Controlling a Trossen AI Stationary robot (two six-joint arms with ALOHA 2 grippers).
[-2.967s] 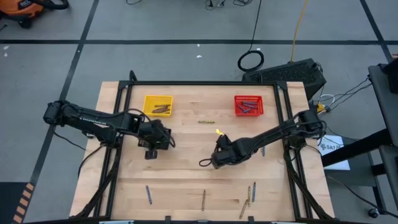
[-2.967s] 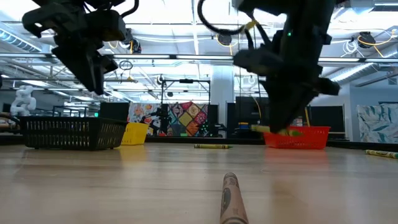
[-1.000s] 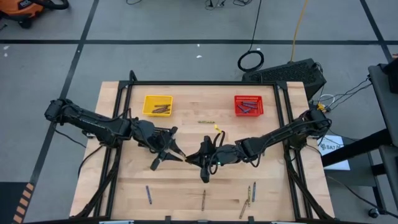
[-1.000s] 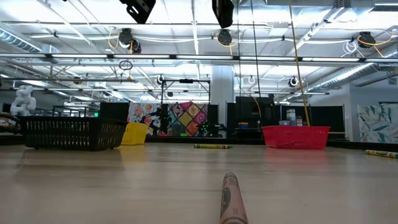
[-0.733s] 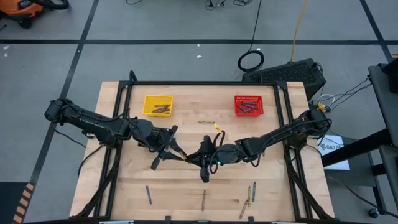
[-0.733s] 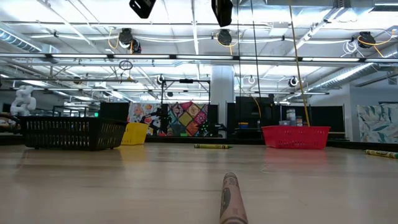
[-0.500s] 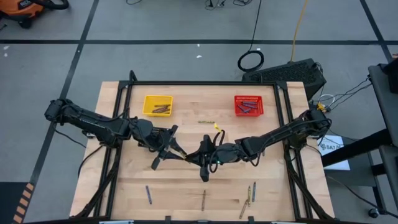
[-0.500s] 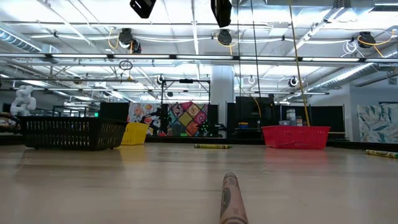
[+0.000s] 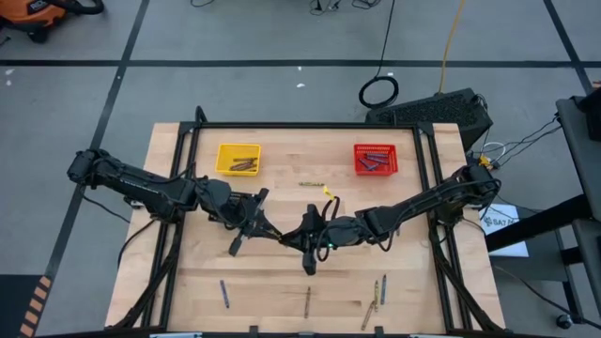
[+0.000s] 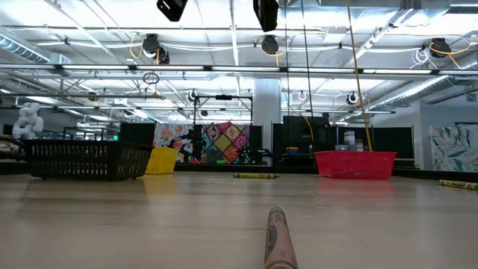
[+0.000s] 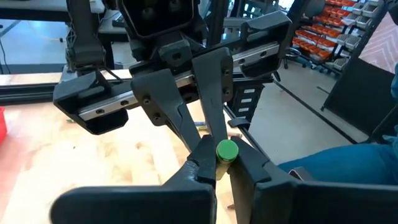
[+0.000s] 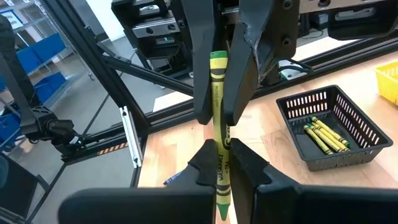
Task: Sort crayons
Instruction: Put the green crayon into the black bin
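Observation:
A yellow-green crayon (image 12: pixel 217 124) hangs level in mid-air above the table's middle. Both grippers are shut on it, facing each other. My left gripper (image 9: pixel 269 233) comes from the table's left and has the crayon's flat end (image 11: pixel 227 150). My right gripper (image 9: pixel 297 238) comes from the right and has the pointed half. More crayons lie on the table: one near the far middle (image 9: pixel 312 184), several along the near edge (image 9: pixel 307 300), one close to the low camera (image 10: pixel 278 237). My left gripper pinches the crayon's flat end (image 12: pixel 217 62) between its two fingers (image 12: pixel 244 68). The fingers come level from the table's left and lie along the crayon. The crayon is clear of the table. My right gripper pinches the crayon's pointed half (image 12: pixel 219 171) between its two fingers (image 12: pixel 245 165). The fingers come level from the table's right and lie along the crayon. The tip reaches back between the fingers; the crayon hangs level, clear of the table.
A yellow basket (image 9: pixel 238 159) with brown crayons stands at the far left, a red basket (image 9: pixel 376 159) with blue-grey ones at the far right. A black basket (image 12: pixel 326 127) with yellow-green crayons stands on the table below the left arm.
My left gripper has shut on the flat end of the crayon that my right gripper holds out. Both arms have risen and moved toward the middle, and the crayon has been lifted higher in the air.

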